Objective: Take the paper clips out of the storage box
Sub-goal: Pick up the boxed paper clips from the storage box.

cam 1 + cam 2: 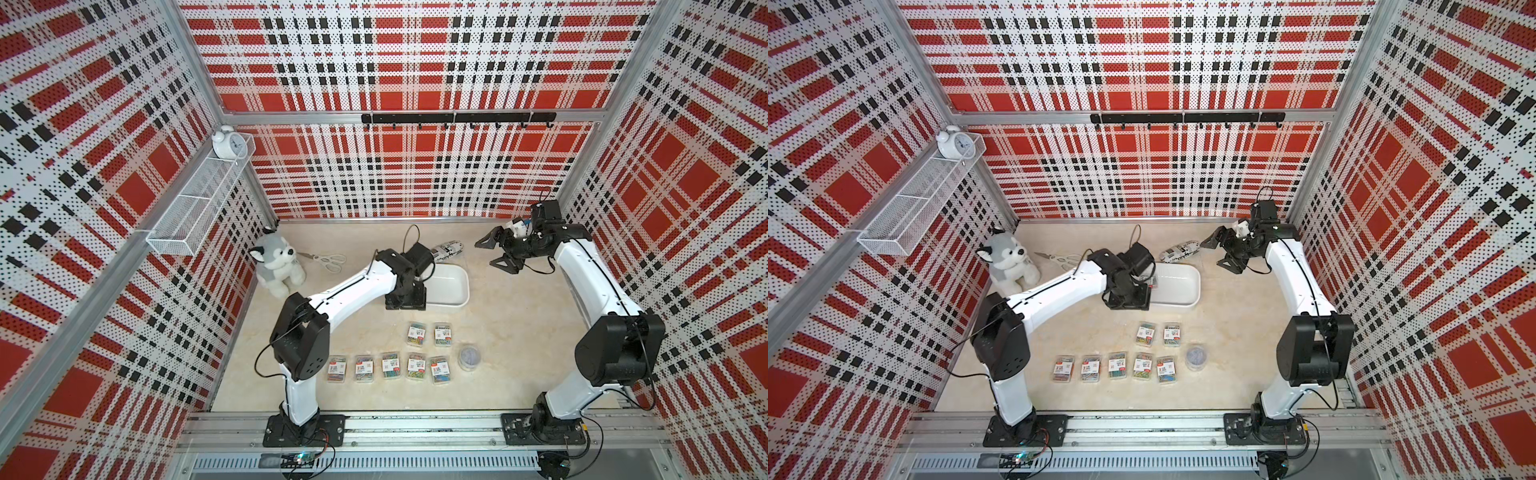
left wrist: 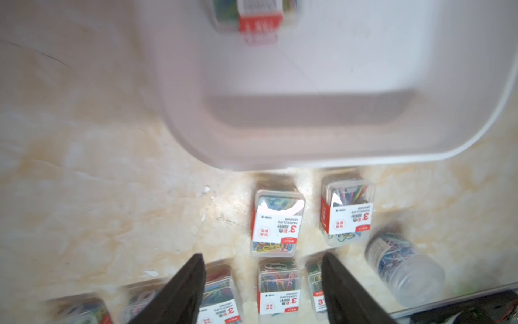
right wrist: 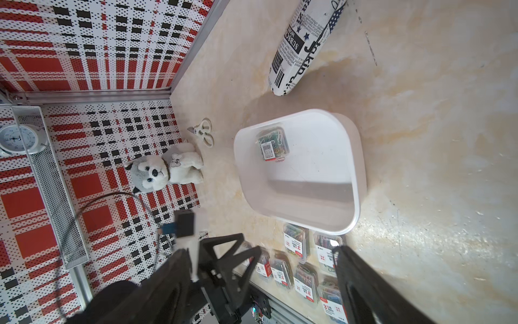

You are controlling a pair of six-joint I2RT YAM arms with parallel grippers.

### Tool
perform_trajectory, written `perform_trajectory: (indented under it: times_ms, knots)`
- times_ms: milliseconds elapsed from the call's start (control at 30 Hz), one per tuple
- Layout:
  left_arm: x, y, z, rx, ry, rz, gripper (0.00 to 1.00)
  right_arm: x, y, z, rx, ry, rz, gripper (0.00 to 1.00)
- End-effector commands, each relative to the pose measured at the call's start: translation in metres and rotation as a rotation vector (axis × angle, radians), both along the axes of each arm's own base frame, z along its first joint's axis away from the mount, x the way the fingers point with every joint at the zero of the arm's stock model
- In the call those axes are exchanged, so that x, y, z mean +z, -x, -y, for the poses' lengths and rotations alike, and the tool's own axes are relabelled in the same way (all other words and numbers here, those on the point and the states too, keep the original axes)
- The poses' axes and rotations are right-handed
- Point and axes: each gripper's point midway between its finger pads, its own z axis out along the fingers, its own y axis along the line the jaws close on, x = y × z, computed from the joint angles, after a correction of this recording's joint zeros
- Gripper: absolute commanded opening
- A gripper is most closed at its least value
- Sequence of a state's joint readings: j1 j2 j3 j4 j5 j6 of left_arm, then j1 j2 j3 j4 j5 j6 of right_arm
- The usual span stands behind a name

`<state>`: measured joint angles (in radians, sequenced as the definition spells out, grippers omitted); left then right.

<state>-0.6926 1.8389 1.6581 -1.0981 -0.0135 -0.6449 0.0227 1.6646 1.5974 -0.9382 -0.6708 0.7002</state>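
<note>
The white storage box (image 1: 451, 300) stands mid-table. One clear case of paper clips (image 3: 273, 143) lies inside it near the far left corner, barcode side up. Several more cases (image 1: 390, 365) lie in two rows on the table in front of the box, with a round clear tub of clips (image 1: 471, 356) at their right end. My left gripper (image 2: 262, 280) hovers over the box's front left corner (image 1: 405, 297), fingers apart and nothing between them. My right gripper (image 1: 494, 252) hangs open and empty, raised behind and to the right of the box.
A printed black-and-white pouch (image 1: 446, 251) lies just behind the box. Scissors (image 1: 328, 262) and a plush husky (image 1: 276, 266) sit at the back left. A wire-mesh basket (image 1: 199, 203) with an alarm clock (image 1: 227, 143) hangs on the left wall.
</note>
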Motion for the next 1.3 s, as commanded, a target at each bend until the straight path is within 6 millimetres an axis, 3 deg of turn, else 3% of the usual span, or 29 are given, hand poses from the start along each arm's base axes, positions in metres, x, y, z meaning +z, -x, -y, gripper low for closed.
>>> perform_trajectory:
  times_ms: [0, 100, 167, 400, 633, 700, 900, 1033, 1267]
  knots:
    - [0.065, -0.036, -0.054, 0.137, -0.015, 0.177, 0.68, 0.006, -0.007, -0.005, 0.007, 0.024, 0.015, 0.85]
    - [0.102, -0.063, -0.092, 0.237, 0.006, 0.3, 0.69, 0.006, -0.01, -0.024, 0.049, 0.075, 0.01, 0.84]
    - [0.113, -0.073, -0.111, 0.279, 0.03, 0.344, 0.7, 0.003, -0.011, -0.041, 0.091, 0.138, 0.0, 0.84]
    - [0.109, -0.078, -0.15, 0.36, 0.115, 0.395, 0.69, -0.02, -0.016, -0.087, 0.328, 0.479, 0.032, 0.83]
    - [0.098, -0.071, -0.168, 0.37, 0.127, 0.399, 0.7, -0.031, -0.045, -0.122, 0.532, 0.614, 0.275, 0.78]
    - [0.095, -0.073, -0.178, 0.385, 0.133, 0.399, 0.71, -0.029, -0.053, -0.129, 0.605, 0.678, 0.431, 0.77]
    - [0.081, -0.078, -0.183, 0.351, 0.134, 0.374, 0.71, -0.013, -0.042, -0.149, 0.823, 0.802, 0.941, 0.81]
    - [0.066, -0.08, -0.183, 0.325, 0.143, 0.341, 0.71, -0.045, -0.025, -0.159, 1.159, 0.808, 0.975, 0.82]
    - [0.05, -0.083, -0.184, 0.294, 0.134, 0.311, 0.71, -0.079, -0.006, -0.162, 1.433, 0.731, 0.917, 0.83]
